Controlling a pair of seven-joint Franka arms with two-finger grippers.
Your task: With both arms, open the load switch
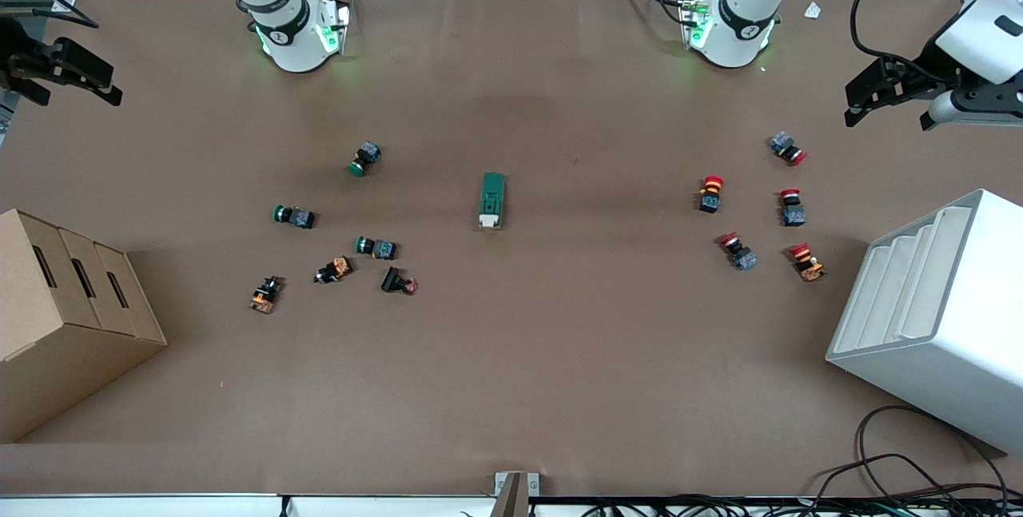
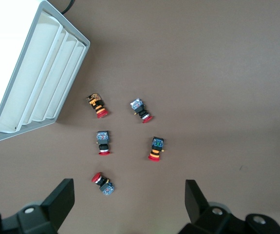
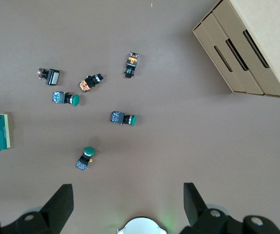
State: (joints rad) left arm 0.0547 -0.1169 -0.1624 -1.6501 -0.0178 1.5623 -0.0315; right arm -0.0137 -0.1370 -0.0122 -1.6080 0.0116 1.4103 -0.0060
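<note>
1. The small dark-green rectangular load switch with its white lever end is lying alone at the middle of the brown table, white end toward the front camera, untouched by either arm.
2. The left arm's black two-finger gripper is hanging high over the table's edge at its own end, jaws spread wide and holding nothing; its wrist view is showing both fingers parted above the red-capped push buttons.
3. The right arm's black two-finger gripper is waiting over the table's edge at its own end, jaws likewise released and empty, fingers apart above the green-capped push buttons.
4. A white ribbed plastic tray is sitting near the red buttons, at the left arm's end.
5. A brown slotted cardboard box is standing near the green buttons, at the right arm's end.
</note>
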